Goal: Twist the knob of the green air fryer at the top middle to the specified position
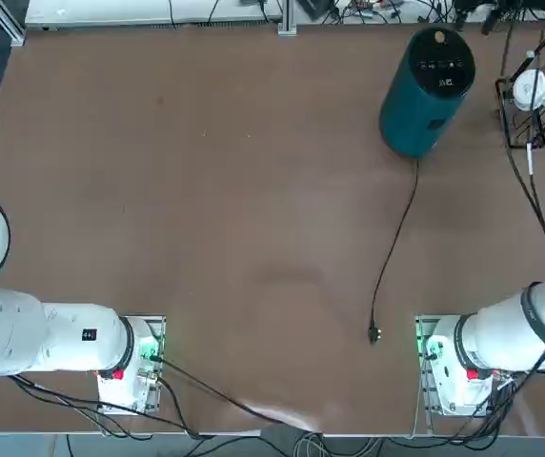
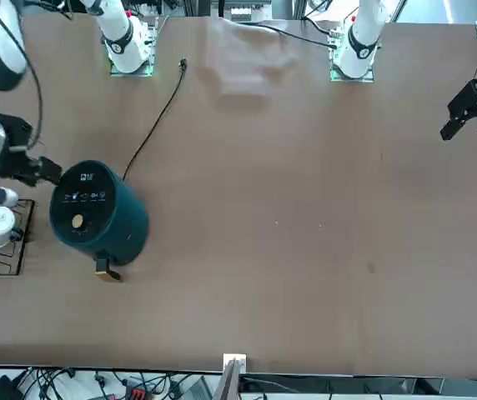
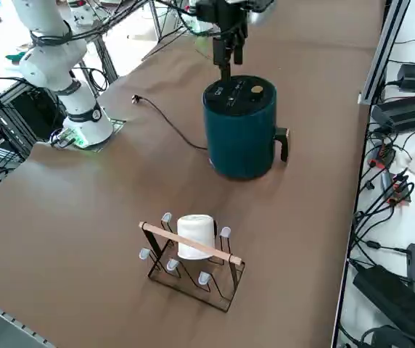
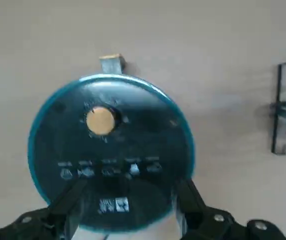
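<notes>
The green air fryer (image 1: 423, 95) stands upright at the far side of the table, also seen in the front view (image 2: 105, 218) and the side view (image 3: 240, 138). Its black top face carries white icons and the gold-tan knob (image 4: 101, 120) (image 3: 257, 90) (image 2: 77, 222) (image 1: 439, 38). My right gripper (image 3: 226, 69) hangs just above that face, over the edge with the printed icons, away from the handle (image 3: 283, 141). In the wrist view my right gripper (image 4: 128, 200) is open, with the fingers (image 4: 188, 200) spread wide and holding nothing. The knob lies a short way beyond the fingertips, untouched.
A black wire rack (image 3: 193, 261) holding a white cup (image 3: 194, 233) stands close beside the fryer (image 1: 532, 90). The fryer's thin black power cord (image 1: 396, 238) trails across the table to its plug (image 1: 374, 333) near my right arm's base (image 1: 449, 367).
</notes>
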{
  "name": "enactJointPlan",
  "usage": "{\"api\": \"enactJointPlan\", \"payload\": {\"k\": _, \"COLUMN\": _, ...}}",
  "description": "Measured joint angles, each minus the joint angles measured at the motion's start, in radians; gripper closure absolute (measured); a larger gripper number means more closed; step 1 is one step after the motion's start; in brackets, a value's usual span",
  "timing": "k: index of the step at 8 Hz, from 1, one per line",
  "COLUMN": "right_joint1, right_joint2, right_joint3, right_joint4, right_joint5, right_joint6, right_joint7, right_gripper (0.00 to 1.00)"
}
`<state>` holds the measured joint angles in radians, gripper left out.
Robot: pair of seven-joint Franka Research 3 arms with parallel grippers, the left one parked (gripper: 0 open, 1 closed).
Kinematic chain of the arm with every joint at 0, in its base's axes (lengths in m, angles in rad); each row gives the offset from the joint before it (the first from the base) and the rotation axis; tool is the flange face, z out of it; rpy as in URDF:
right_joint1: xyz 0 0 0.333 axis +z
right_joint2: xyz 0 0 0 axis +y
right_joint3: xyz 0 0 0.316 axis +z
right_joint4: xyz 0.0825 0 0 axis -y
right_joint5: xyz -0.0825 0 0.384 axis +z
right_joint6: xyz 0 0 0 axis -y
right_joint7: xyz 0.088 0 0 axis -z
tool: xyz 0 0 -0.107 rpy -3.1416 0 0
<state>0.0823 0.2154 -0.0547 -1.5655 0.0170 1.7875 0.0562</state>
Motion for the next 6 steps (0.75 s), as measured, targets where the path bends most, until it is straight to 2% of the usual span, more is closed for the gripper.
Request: {"api": "enactJointPlan", "payload": {"k": 6, "right_joint1": 0.032, "right_joint2": 0.106, "right_joint3": 0.001, "right_joint4": 0.006, "right_joint5": 0.000, "right_joint6": 0.153, "right_joint7": -0.005, "right_gripper": 0.01}}
